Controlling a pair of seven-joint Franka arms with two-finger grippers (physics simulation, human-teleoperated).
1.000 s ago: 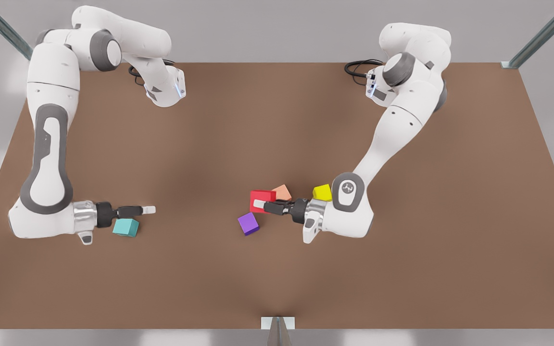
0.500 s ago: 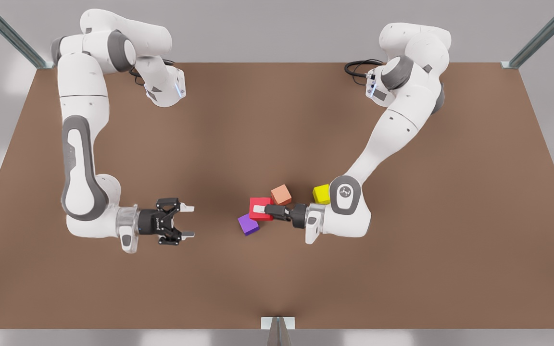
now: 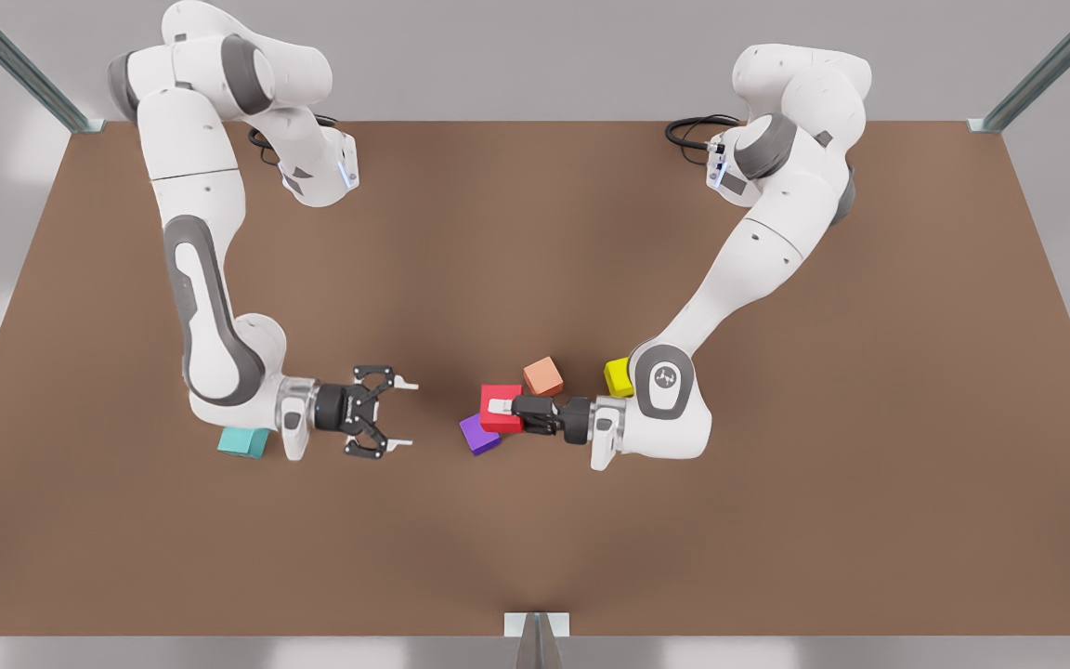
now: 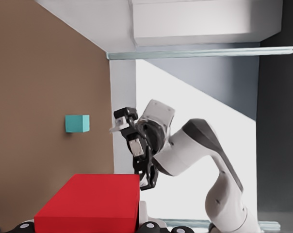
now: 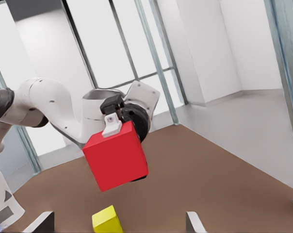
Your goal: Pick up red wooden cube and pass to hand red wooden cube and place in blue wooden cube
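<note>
Now we hold the red wooden cube [image 3: 501, 423] above the counter [image 3: 535, 232] in the left gripper [image 3: 501, 407], jaws closed on it, at the front view's right. Just beyond, the right gripper [image 3: 405, 414] faces it with jaws spread wide, near but apart, lined up roughly end to end. We judge the handover turns on closing that gap. Farthest lies the blue wooden cube [image 3: 240, 442], behind the right wrist. We can read no writing.
</note>
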